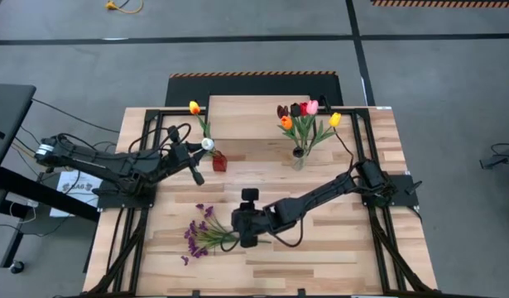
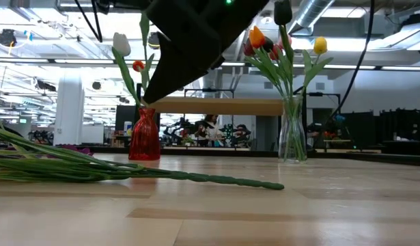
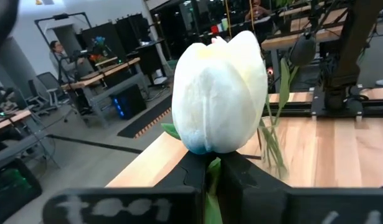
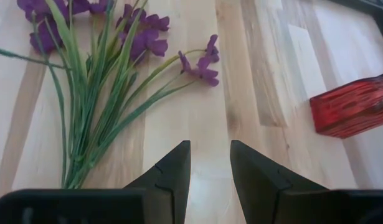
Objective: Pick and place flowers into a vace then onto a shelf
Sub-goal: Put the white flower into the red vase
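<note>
My left gripper (image 1: 201, 151) is shut on a white tulip (image 3: 219, 93) beside the red vase (image 1: 219, 161). In the low view the tulip's stem (image 2: 133, 82) slants down to the vase's mouth. An orange tulip (image 1: 194, 108) also stands over this vase. My right gripper (image 4: 210, 171) is open and slants down over the table. Nothing is between its fingers. The purple sprigs (image 4: 104, 68) lie flat just in front of it, their stem ends beside one finger. A clear glass vase (image 1: 298, 157) holds several tulips (image 1: 308, 112) in front of the shelf (image 1: 254, 116). My left gripper pinches the white tulip's stem (image 3: 211, 177) between its two fingers, just under the bloom. The fingers come in level from the table's left. The bloom stands right past the fingertips, held above the table.
Black frame rails (image 1: 146, 124) run along the table's left and right sides. Bare wooden tabletop (image 1: 337, 257) lies toward the near edge. The sprigs' long stems (image 2: 196, 178) stretch across the near part of the table.
</note>
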Controlling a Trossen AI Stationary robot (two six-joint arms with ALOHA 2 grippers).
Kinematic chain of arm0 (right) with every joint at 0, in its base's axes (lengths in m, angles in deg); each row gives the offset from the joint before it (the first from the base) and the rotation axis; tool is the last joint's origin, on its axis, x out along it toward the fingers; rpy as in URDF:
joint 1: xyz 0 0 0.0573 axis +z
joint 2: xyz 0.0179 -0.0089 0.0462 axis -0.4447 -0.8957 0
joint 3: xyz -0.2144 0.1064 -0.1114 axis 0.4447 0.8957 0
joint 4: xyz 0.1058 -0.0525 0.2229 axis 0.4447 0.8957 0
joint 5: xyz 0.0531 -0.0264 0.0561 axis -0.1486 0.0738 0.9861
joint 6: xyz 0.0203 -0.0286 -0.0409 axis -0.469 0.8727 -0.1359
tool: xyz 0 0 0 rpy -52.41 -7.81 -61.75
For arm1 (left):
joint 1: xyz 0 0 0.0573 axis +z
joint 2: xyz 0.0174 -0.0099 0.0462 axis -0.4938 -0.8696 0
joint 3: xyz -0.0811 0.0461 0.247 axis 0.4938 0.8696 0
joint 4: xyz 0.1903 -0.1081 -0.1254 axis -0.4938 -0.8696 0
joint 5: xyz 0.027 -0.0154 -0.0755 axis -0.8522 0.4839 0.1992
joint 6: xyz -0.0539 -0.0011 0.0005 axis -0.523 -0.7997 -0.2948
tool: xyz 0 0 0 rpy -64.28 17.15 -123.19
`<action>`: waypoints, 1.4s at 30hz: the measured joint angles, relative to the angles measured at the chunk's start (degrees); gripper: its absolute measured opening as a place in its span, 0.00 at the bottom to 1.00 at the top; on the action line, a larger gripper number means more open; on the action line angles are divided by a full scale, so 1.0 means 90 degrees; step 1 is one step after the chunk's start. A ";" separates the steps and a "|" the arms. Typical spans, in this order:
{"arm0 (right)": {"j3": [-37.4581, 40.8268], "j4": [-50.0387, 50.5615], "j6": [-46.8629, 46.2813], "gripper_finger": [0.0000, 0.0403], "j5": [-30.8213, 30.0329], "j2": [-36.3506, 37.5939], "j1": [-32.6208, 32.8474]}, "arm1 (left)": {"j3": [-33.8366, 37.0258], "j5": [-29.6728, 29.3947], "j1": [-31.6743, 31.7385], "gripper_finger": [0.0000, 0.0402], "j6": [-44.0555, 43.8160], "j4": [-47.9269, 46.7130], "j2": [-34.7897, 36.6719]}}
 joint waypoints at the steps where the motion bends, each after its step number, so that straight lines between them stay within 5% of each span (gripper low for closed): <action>1: -0.0002 -0.0030 0.0002 0.27 0.0000 0.0000 0.0000 | 0.0000 0.0000 0.0002 0.00 -0.0001 -0.0018 0.0000; 26: 0.0083 -0.0287 0.0011 0.27 0.0004 -0.0002 0.0000 | 0.0000 0.0199 0.0619 0.00 -0.0948 -0.0756 -0.0019; 42: 0.0083 -0.0301 0.0006 0.27 0.0004 -0.0002 0.0005 | -0.0024 0.1986 0.1684 0.00 -0.1018 -0.1089 -0.0019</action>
